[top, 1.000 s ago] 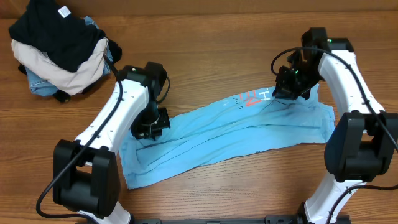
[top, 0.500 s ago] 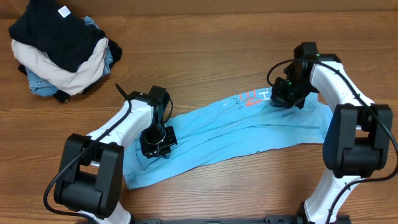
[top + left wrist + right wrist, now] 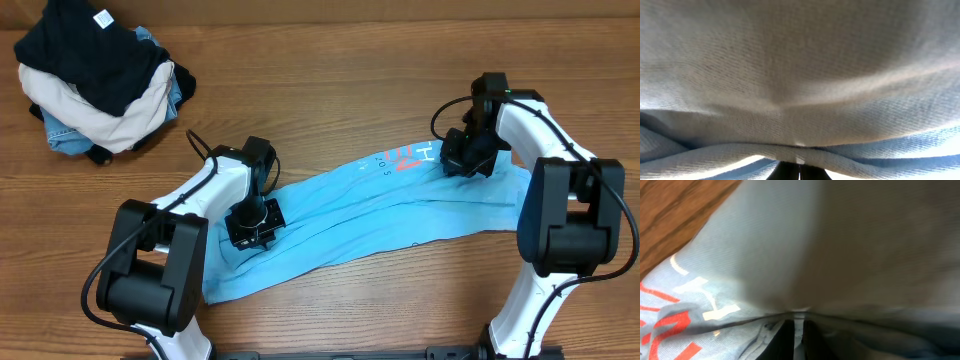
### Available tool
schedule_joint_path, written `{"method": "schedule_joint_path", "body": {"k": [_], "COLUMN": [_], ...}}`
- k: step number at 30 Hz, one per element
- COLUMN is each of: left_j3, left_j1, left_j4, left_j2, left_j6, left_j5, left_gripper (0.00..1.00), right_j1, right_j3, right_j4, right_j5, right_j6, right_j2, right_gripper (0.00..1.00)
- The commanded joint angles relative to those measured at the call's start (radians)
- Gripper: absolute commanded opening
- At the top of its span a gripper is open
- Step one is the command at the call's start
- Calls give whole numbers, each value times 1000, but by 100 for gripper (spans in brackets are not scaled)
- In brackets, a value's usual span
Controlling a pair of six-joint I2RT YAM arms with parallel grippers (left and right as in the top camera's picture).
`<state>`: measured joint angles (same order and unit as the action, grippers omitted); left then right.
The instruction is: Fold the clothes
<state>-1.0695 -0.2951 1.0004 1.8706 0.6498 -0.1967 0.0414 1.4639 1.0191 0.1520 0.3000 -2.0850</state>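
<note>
Wood tabletop bears the T-shirt, long axis running left-to-right; left gripper clenches cloth near one end, right gripper the other.

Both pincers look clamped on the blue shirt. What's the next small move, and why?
Probably lift both pinched folds slightly and pull them outward, away from each other, in step. The left pincer and right pincer are each shut on fabric of the light sky-blue cotton T-shirt, which lies as a long creased band across the wooden table; moving both at once should avoid twisting it.
</note>
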Motion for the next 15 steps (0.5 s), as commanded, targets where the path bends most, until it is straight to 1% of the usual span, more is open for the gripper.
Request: {"method": "schedule_joint_path", "body": {"k": [1,3,4,8,10,13,15], "left_j3": [24,24,24,24,24,13,-5], "left_j1": [60,111,160,245,280,302,302], "left_j4": [-66,-95,-122,-169,-204,-225,-243], "left_j2": [88,88,88,88,88,88,88], "left_j6": [-1,-26,-70,-107,-133,-158,-207], "left_j5": [94,111,111,119,119,127,130], "left_gripper": [4,4,4,4,4,4,4], "right_j1": [48,67,78,83,87,100,113], "right_j3": [-13,-35,-60,-103,-116,-117,-117], "right_j4": [-15,-38,-55,-92,-104,-100,-85], "right_j5": [-40,-39,-39,-40,-59,-73,-97], "right_j6": [12,12,16,21,65,81,127], "right_j2": [-19,-19,-19,-20,-20,-20,-20], "right_gripper": [11,11,11,11,11,9,7]}}
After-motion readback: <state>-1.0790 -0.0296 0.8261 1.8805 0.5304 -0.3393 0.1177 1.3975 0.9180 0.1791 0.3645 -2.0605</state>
